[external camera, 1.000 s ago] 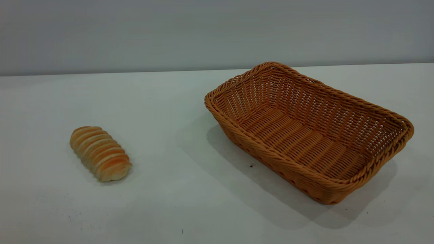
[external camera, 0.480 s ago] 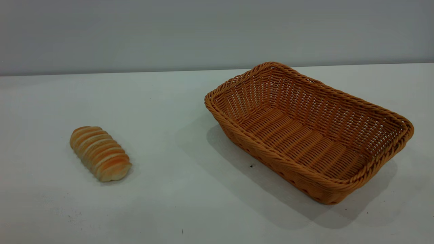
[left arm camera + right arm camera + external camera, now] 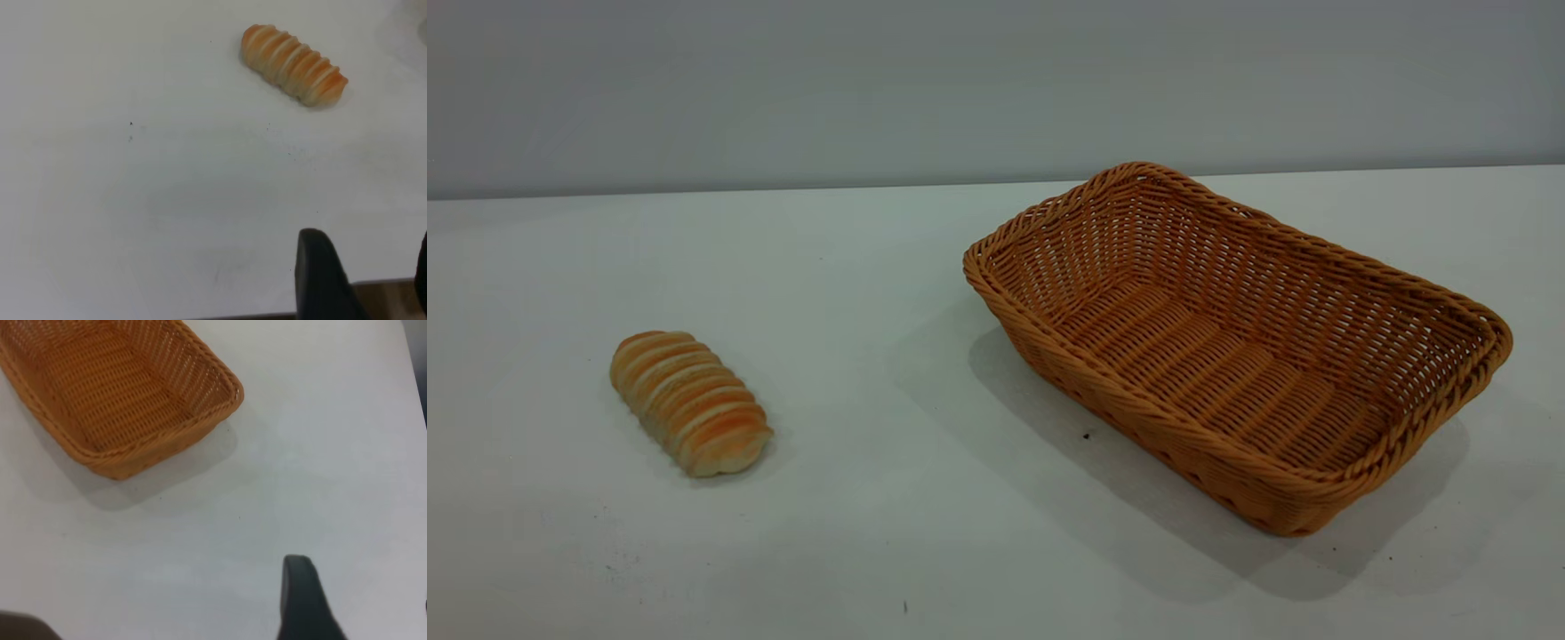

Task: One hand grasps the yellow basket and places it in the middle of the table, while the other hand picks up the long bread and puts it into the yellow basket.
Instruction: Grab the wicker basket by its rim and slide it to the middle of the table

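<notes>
Jaws on both arms stand wide. Of the left gripper (image 3: 363,283), its wrist view shows one black finger (image 3: 320,280) and only the rim of the other at the picture's border, with bare table between them. The right gripper (image 3: 363,607) shows the same way in its own wrist view: one dark finger (image 3: 303,603) in full and a sliver of the second at the border. Neither holds anything, and both hang above the table, clear of basket and bread.

The white table (image 3: 871,267) fills the exterior view up to a grey wall (image 3: 996,89). Its edge shows beside the left gripper's finger.

The basket (image 3: 1316,293) sits on the right half of the table, angled so that one corner points toward the wall and its long sides run diagonally. It is upright and empty, resting flat, with its shadow falling on the tabletop in front of it. The right wrist view catches one end of it (image 3: 200,383), well apart from that gripper.

The bread (image 3: 691,402) lies flat on the left half, well apart from the basket, also set diagonally. In the left wrist view it (image 3: 293,63) is far from the finger.

A dark speck (image 3: 1086,436) marks the table just beside the basket's near wall.
</notes>
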Available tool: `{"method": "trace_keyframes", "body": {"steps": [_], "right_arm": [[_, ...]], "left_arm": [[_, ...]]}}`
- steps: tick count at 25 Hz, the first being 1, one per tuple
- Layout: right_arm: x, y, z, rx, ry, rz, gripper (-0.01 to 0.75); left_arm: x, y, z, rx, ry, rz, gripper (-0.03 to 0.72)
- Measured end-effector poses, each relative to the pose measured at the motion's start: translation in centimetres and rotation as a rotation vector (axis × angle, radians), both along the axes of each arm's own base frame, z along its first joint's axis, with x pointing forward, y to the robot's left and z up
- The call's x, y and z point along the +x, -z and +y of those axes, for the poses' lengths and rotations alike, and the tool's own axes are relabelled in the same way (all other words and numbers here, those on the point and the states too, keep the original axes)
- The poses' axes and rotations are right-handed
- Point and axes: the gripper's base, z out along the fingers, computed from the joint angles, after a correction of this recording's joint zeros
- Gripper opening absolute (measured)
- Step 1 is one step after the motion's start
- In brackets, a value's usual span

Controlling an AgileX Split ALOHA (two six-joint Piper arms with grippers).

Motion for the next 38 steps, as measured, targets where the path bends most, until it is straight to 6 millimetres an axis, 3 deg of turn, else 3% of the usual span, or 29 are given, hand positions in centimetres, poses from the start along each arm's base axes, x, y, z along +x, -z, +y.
{"method": "trace_keyframes", "body": {"steps": [11,17,21,25,31,35,38], "right_arm": [[0.0,0.0,0.0,-0.001,0.0,0.0,0.471],[0.4,-0.9,0.1,0.015,-0.006,-0.04,0.471],[4.1,-2.0,0.4,0.099,-0.006,0.018,0.471],[8.7,-1.6,1.0,0.222,-0.005,0.151,0.471],[15.2,0.5,1.3,0.389,0.076,0.266,0.471],[19.3,2.4,0.9,0.497,0.2,0.252,0.471],[21.4,5.0,0.7,0.525,0.274,0.321,0.471]], "left_arm": [[0.0,0.0,0.0,0.001,0.001,-0.003,0.399],[0.7,-2.0,-0.7,-0.079,0.036,-0.165,0.399],[3.0,-2.6,-0.9,-0.108,0.045,-0.107,0.399],[6.1,-2.8,-0.9,-0.111,0.031,-0.04,0.399],[9.5,-3.9,-0.8,-0.107,0.016,0.006,0.399],[10.1,-4.6,-0.8,-0.099,0.013,-0.005,0.399],[10.2,-4.6,-0.6,-0.078,0.01,-0.005,0.399]]}}
